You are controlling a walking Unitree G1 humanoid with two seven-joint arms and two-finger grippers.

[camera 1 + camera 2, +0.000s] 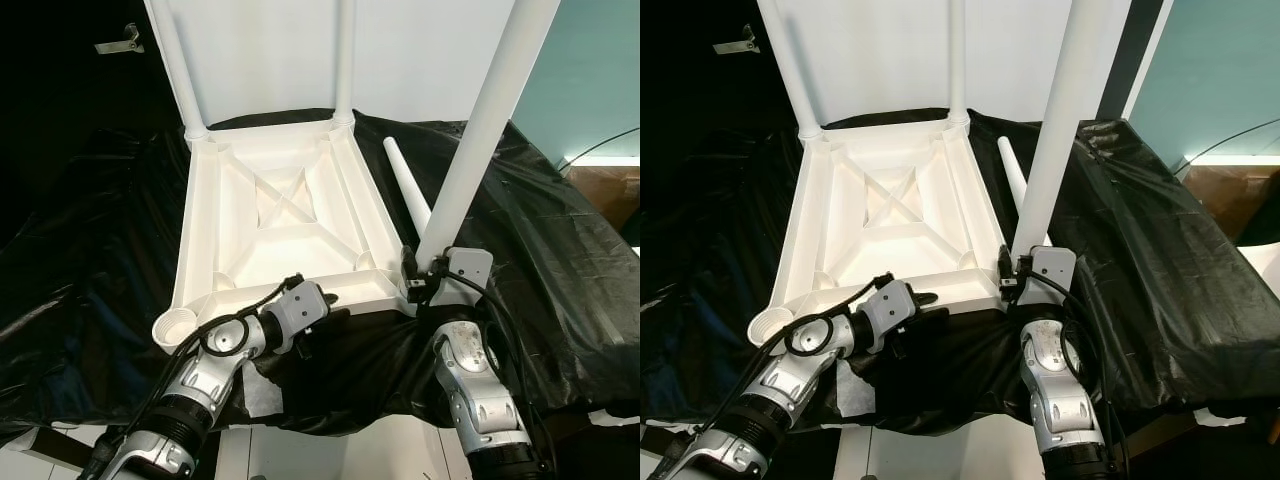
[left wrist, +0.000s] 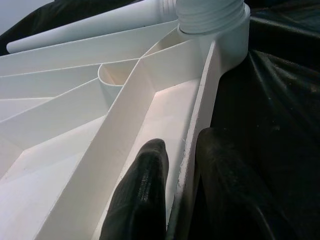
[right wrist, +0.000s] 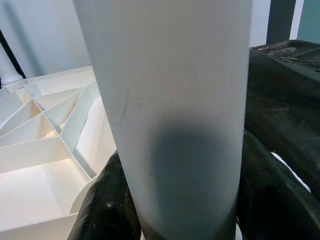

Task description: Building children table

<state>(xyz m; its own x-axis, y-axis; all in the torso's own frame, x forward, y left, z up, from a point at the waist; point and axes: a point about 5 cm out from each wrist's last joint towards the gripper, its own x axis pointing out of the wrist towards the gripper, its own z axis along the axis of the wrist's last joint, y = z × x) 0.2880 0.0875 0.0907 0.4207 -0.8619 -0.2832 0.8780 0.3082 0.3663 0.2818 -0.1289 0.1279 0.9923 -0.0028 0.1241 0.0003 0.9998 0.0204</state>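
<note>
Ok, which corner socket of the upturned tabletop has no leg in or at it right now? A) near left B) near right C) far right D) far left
A: the near-left socket gapes open beside the left gripper, which pinches the tabletop rim, while the right gripper holds a leg upright at the near-right corner; the spare leg lies on the black sheet.

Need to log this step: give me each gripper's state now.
Left gripper: shut on the table top's near edge rail.
Right gripper: shut on the upright table leg at its near right corner.
</note>
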